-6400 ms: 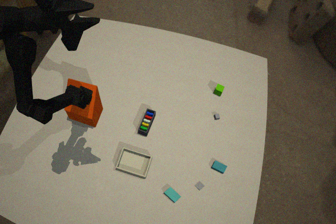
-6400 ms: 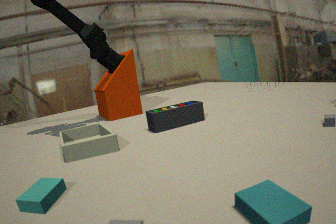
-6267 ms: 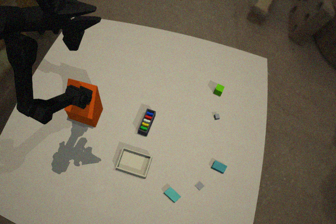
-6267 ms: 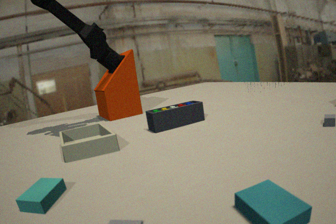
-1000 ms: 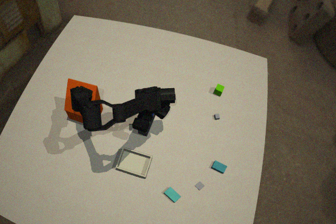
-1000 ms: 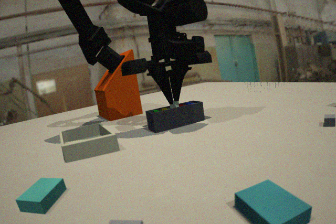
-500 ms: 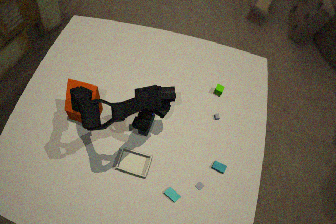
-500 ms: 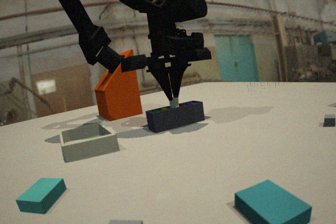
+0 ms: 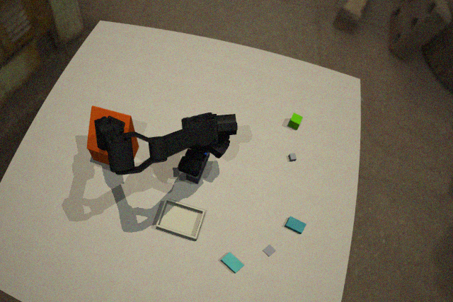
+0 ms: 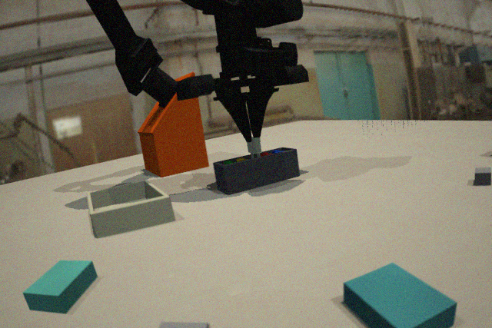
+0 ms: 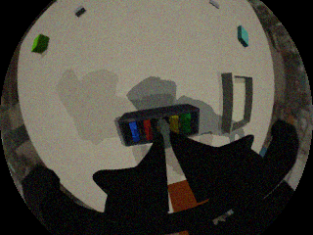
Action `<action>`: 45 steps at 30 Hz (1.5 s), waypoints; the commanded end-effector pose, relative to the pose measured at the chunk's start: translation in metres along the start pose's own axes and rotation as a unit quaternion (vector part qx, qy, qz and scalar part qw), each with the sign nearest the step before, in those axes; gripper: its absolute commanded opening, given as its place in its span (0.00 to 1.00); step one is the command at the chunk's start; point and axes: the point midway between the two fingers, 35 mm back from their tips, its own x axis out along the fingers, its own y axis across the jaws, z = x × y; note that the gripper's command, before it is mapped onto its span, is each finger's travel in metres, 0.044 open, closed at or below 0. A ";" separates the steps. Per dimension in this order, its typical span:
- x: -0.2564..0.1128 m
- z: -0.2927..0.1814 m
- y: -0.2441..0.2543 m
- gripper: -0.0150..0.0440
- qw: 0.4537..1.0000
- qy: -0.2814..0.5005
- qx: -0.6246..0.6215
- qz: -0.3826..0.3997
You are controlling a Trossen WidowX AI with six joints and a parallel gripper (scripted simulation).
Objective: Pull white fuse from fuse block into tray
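The white fuse (image 10: 254,146) (image 11: 163,128) looks grey in shadow and stands upright above the middle of the dark fuse block (image 10: 258,177) (image 11: 161,113). My gripper (image 10: 253,140) (image 11: 165,136) is shut on its top. Its narrow lower end is at the block's top edge; whether it is clear of the slot I cannot tell. Blue (image 11: 133,131) and red (image 11: 148,129) fuses sit on one side, yellow (image 11: 174,123) and green (image 11: 186,122) on the other. The pale tray (image 9: 175,233) (image 10: 134,216) (image 11: 227,103) is empty. The arm hides most of the block in the top view.
An orange sloped box (image 9: 89,134) (image 10: 178,145) stands behind the block, under the arm. A green cube (image 9: 295,121) (image 11: 40,43), a small grey cube (image 9: 292,157) (image 10: 483,177), two teal blocks (image 9: 295,225) (image 9: 232,262) and a flat grey piece (image 9: 269,250) lie farther off.
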 end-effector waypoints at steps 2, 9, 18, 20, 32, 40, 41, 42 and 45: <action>-0.003 0.000 0.001 0.25 1.000 0.001 0.002 0.003; -0.006 0.000 0.001 0.25 1.000 0.000 0.002 0.002; -0.011 0.000 0.001 0.25 1.000 0.000 0.002 0.002; -0.013 0.000 0.001 0.25 1.000 0.000 0.002 0.002; -0.032 0.000 0.001 0.25 1.000 0.000 0.001 0.002; -0.034 0.009 -0.020 0.25 1.000 0.001 0.001 0.008; -0.034 0.011 -0.026 0.25 1.000 0.001 0.001 0.009; -0.034 0.013 -0.032 0.25 1.000 0.001 0.000 0.011; -0.034 0.019 -0.051 0.25 1.000 0.001 0.000 0.013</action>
